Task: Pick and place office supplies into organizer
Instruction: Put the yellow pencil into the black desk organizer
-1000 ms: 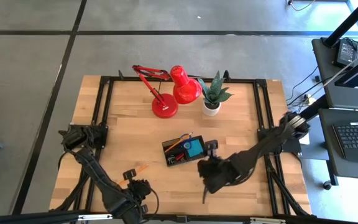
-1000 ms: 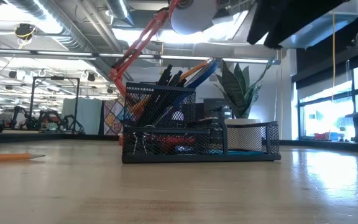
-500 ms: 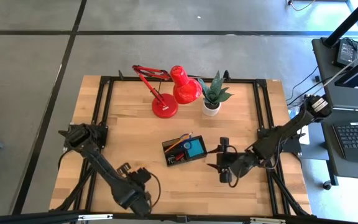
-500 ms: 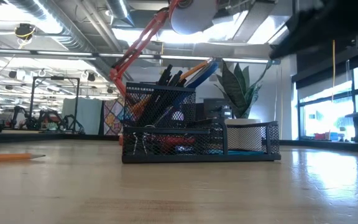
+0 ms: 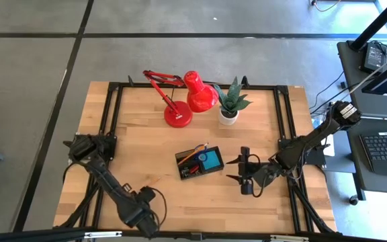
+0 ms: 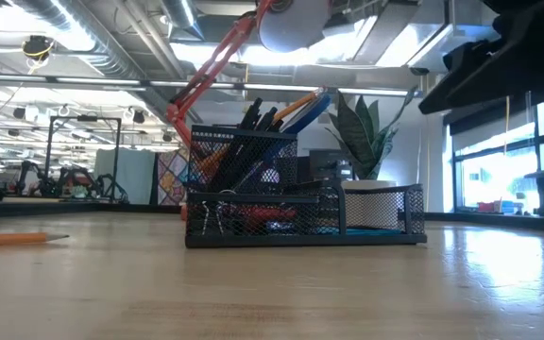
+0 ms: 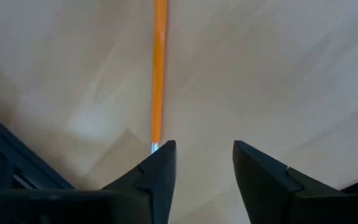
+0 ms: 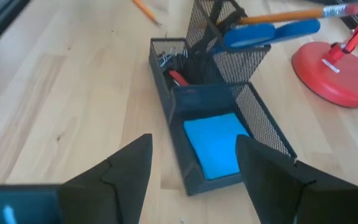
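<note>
left hand (image 7: 204, 165) open over orange pencil (image 7: 159, 74); right hand (image 8: 194, 165) wide near organizer (image 8: 213, 93).

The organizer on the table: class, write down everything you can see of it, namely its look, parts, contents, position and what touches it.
The organizer is a low black wire-mesh tray standing flat on the wooden table, near its middle, in front of the red lamp. A taller upright cup section holds blue-handled scissors, an orange pencil and dark pens. One low compartment holds a blue note pad; another holds clips and something small and red. The open right gripper hovers beside it, not touching.
</note>
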`<state>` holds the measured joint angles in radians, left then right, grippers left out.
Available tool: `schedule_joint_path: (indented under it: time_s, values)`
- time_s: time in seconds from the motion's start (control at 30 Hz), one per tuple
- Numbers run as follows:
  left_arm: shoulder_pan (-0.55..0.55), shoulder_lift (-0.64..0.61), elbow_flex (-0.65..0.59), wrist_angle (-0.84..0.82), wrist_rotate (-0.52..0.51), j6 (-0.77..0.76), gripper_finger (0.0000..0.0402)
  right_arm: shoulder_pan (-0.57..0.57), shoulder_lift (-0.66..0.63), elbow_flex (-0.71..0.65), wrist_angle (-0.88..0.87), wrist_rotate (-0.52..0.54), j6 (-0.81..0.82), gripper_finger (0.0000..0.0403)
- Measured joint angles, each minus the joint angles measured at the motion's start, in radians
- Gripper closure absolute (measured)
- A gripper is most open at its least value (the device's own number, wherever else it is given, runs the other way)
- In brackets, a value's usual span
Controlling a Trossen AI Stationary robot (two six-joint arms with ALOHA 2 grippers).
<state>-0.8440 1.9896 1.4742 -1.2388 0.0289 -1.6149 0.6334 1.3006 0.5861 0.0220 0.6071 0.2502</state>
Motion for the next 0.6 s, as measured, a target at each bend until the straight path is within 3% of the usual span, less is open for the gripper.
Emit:
schedule_joint_path:
  time_s: [0.33,0.6]
  values:
    - [-0.13,-0.003,0.0,-0.089,-0.021,-0.168,0.0247,-0.015,0.0,0.0,0.082,-0.018,-0.044,0.0169]
    - [-0.283,-0.127,-0.087,-0.058,-0.223,-0.45,0.0259,-0.057,0.0,0.0,0.159,-0.053,-0.114,0.0169]
